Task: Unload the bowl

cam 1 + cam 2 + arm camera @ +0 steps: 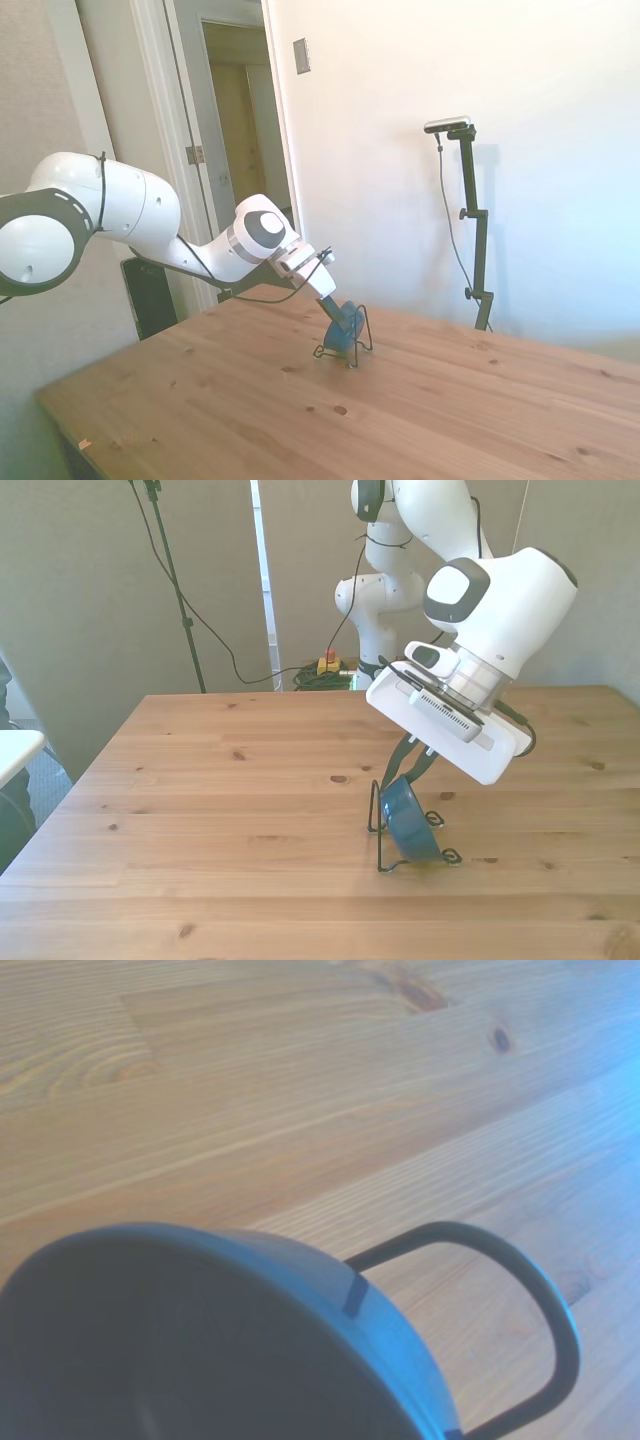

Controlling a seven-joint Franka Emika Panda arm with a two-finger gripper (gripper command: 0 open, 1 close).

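Note:
A small teal-blue bowl [411, 822] stands on its edge in a thin black wire rack [377, 815] on the wooden table, right of centre in the front view. My gripper [400, 778] slants down from above and reaches the bowl's upper rim. From the side, the bowl [338, 338] and rack [366, 328] sit mid-table with the gripper [340, 318] right on top of them. Up close, the wrist view fills with the bowl's dark inside [200, 1340] and one loop of the rack [545, 1295].
Bare wooden table [220, 790] spreads around the rack on all sides. A white wall and an open doorway [240, 120] lie behind the table in the side view.

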